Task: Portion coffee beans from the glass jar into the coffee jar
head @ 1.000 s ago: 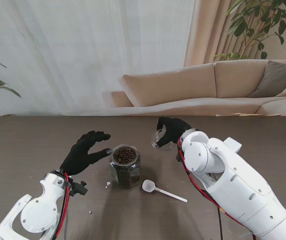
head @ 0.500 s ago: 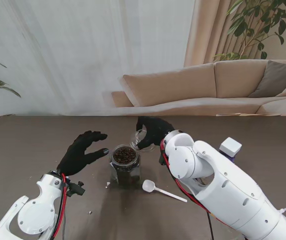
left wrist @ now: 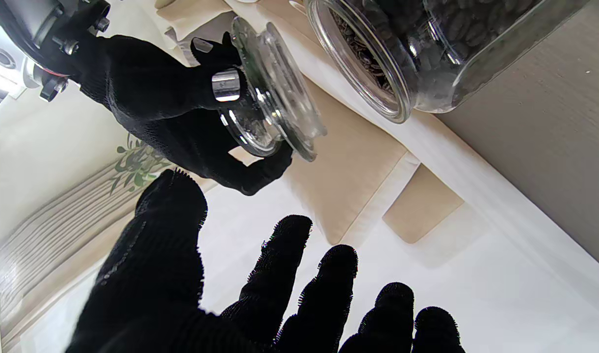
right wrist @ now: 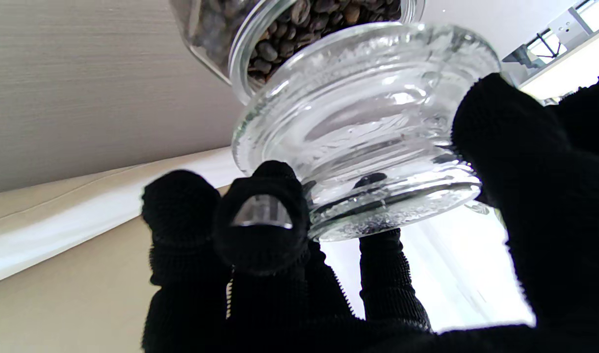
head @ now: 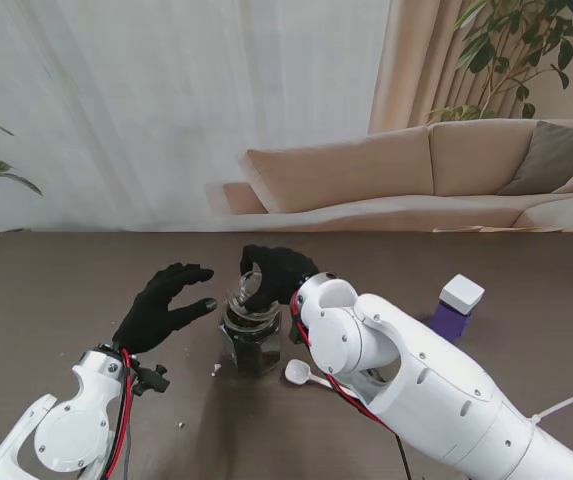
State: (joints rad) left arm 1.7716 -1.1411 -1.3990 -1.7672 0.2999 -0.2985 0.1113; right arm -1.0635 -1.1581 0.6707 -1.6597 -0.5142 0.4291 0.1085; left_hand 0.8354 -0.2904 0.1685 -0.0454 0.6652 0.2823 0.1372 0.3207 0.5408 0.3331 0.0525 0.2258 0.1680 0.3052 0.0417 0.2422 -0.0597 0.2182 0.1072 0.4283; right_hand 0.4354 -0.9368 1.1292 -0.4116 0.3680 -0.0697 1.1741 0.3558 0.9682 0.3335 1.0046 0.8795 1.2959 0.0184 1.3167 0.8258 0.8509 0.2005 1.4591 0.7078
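Beans fill the jar (head: pixel 252 338), which stands upright and uncovered on the table (head: pixel 56 290), near the middle and close to me. In the left wrist view the jar (left wrist: pixel 427 49) shows a wide open mouth with dark beans packed to the rim; in the right wrist view the same mouth (right wrist: pixel 299 29) sits just beyond the lid.

The right robot hand (head: pixel 276 272) hangs over the jar's far edge, fingers closed around a clear glass lid (head: pixel 249 287). The lid is tilted, its edge just at the jar's rim; whether the two touch cannot be told. The right wrist view shows the lid (right wrist: pixel 373 132) pinched between the fingers (right wrist: pixel 260 220) on one side and the thumb on the other. From the left wrist view the right robot hand (left wrist: pixel 171 113) grips the lid (left wrist: pixel 274 103) with its flat face turned sideways, apart from the jar's mouth.

The left robot hand (head: pixel 166 305) hovers left of the jar, fingers spread and holding nothing, with the thumb tip pointing at the jar's shoulder, near but not touching. Its fingers (left wrist: pixel 279 274) fan apart in its own wrist view.

A white spoon (head: pixel 304 374) lies on the table just right of the jar, partly hidden under the right arm. A purple box with a white cap (head: pixel 456 305) stands farther right, well apart. Small crumbs (head: pixel 215 369) lie beside the jar's left base.
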